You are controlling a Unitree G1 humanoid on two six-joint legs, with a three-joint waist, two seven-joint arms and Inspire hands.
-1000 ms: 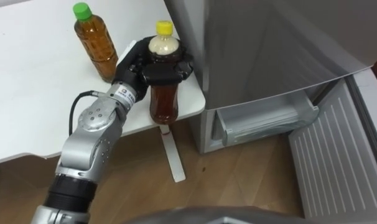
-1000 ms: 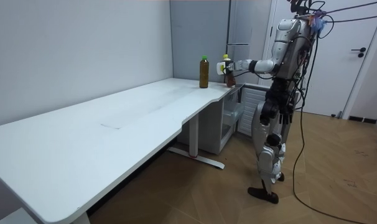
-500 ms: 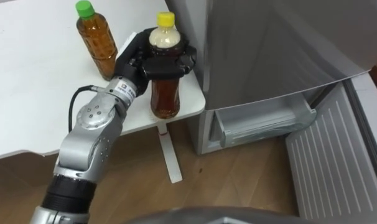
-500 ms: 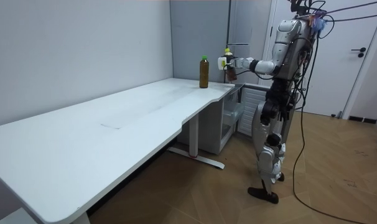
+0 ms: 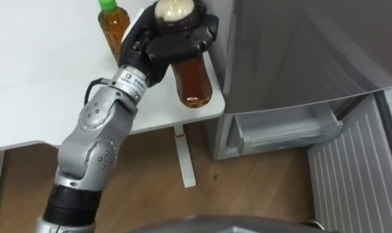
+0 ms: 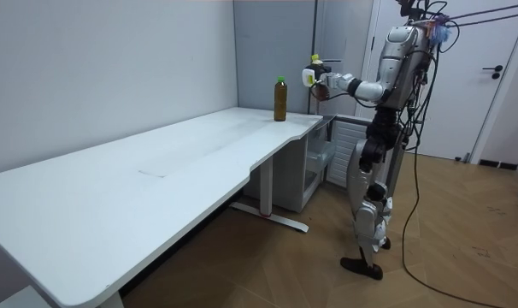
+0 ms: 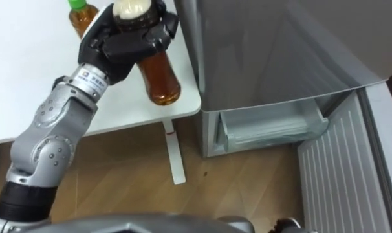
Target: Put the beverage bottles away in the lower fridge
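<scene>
My left hand [image 5: 162,44] is shut on the upper part of an amber drink bottle [image 5: 193,83], which hangs tilted in the air over the white table's right corner [image 5: 212,109], close beside the grey fridge [image 5: 299,45]. The same left hand [image 7: 126,37] and bottle [image 7: 160,81] show in the right eye view. A second amber bottle with a green cap [image 5: 112,22] stands on the table behind the hand. The lower fridge compartment [image 5: 283,129] is open below, with a clear drawer front showing. In the room view I stand at the table's far end by the fridge, left hand [image 6: 314,79] raised.
A white ribbed panel [image 5: 351,175] of the open lower fridge lies at the lower right. The table's white leg [image 5: 185,158] stands on the wooden floor [image 5: 248,188]. The long white table [image 6: 156,180] stretches away toward the room view's left.
My left hand has lifted the held bottle off the table, up and toward the fridge, tilting it. The green-capped bottle stays in place.
</scene>
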